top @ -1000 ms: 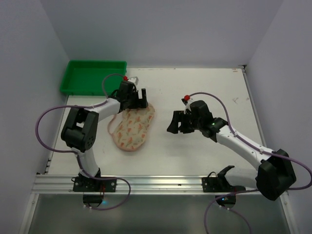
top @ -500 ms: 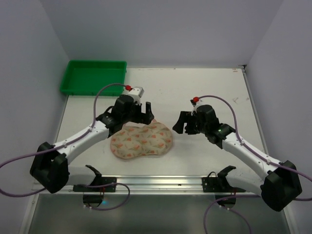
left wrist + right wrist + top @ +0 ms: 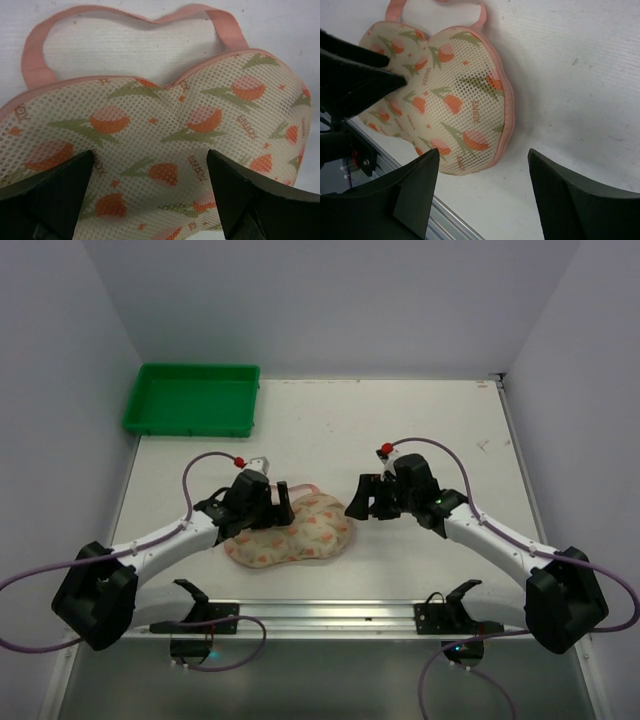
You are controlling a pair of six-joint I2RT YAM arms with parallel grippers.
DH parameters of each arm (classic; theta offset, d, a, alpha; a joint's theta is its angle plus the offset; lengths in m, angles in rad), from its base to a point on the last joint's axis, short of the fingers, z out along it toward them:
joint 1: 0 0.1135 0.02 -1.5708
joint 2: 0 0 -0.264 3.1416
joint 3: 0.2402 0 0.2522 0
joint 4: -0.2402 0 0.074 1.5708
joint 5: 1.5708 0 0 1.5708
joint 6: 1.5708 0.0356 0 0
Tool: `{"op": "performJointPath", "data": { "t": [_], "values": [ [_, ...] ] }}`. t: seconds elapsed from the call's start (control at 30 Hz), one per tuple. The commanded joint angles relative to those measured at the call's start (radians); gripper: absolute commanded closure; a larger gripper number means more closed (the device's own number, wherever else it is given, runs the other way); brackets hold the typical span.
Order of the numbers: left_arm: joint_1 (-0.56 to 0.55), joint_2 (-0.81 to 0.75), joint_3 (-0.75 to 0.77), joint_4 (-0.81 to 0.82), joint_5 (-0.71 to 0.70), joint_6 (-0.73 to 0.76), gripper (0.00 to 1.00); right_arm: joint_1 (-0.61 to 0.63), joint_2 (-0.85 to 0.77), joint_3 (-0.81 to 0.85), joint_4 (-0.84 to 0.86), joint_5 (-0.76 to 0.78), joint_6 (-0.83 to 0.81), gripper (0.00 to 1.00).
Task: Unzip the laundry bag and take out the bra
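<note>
The laundry bag [image 3: 318, 536] lies flat near the table's front edge, cream mesh with an orange tulip print and a pink rim; it looks zipped shut. Its pink handle loop [image 3: 125, 17] points toward the far side. My left gripper [image 3: 272, 510] is open and hovers low over the bag's left lobe, and the bag [image 3: 160, 125] fills the left wrist view between my fingers [image 3: 55, 187]. My right gripper [image 3: 364, 502] is open just right of the bag [image 3: 445, 100], above bare table. The bra is hidden.
A green plastic tray [image 3: 190, 398] stands at the far left corner. The metal rail [image 3: 320, 612] runs along the table's front edge, close to the bag. White walls close in the left, far and right sides.
The bag has turned from lengthwise to lying sideways across the table. My left gripper has moved nearer, down over its left lobe. My right gripper has edged slightly left.
</note>
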Motion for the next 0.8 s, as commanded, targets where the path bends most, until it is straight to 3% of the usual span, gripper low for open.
{"op": "performJointPath", "data": {
  "t": [0.0, 0.13, 0.33, 0.47, 0.6, 0.77],
  "values": [
    [0.005, 0.116, 0.085, 0.128, -0.029, 0.079, 0.0, -0.002, -0.003, 0.018, 0.04, -0.047, -0.026, 0.26],
    [0.02, 0.347, 0.297, 0.204, -0.044, 0.347, 0.0, -0.002, -0.04, -0.002, 0.025, -0.027, -0.036, 0.26],
    [0.054, 0.526, 0.561, 0.247, 0.08, 0.514, 0.0, -0.003, -0.107, -0.037, 0.016, -0.007, -0.032, 0.26],
    [0.053, 0.436, 0.55, 0.239, 0.094, 0.414, 0.0, -0.003, -0.147, -0.056, 0.017, 0.008, -0.03, 0.26],
    [0.053, 0.249, 0.356, 0.196, 0.003, 0.217, 0.0, -0.002, -0.166, -0.059, 0.045, 0.005, -0.033, 0.26],
    [0.056, 0.114, 0.149, 0.117, 0.012, 0.023, 0.0, -0.002, -0.164, -0.054, 0.092, -0.032, -0.03, 0.26]
  ]
}}
